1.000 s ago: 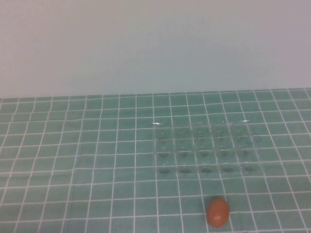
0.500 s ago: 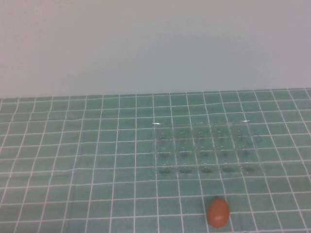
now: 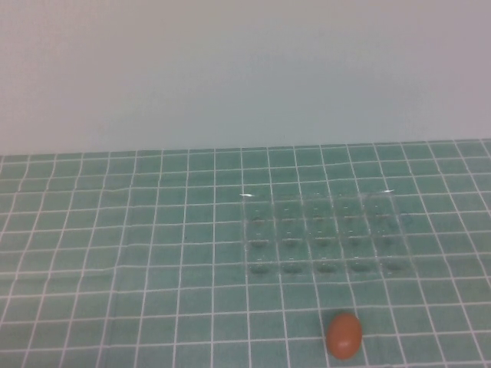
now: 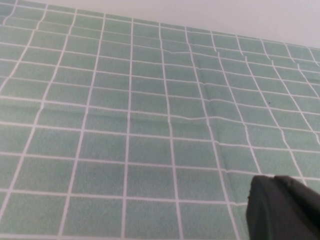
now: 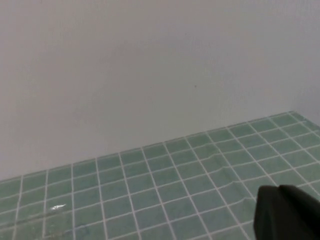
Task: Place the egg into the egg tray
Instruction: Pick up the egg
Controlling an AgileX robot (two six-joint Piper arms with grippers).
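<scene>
The orange-brown egg (image 3: 343, 335) lies on the green gridded cloth near the front edge, right of centre. The clear egg tray (image 3: 322, 201) sits flat just behind it, its cups empty. Neither gripper shows in the high view. My left gripper (image 4: 280, 206) shows only as a dark tip in the left wrist view, over bare cloth, fingers together and holding nothing. My right gripper (image 5: 286, 212) shows the same way in the right wrist view, fingers together and empty, above the cloth. A glint from the tray's edge (image 5: 58, 207) shows in the right wrist view.
The green cloth with white grid lines (image 3: 115, 253) covers the table. A plain pale wall (image 3: 245, 69) rises behind its far edge. The cloth has small wrinkles (image 4: 200, 117) in the left wrist view.
</scene>
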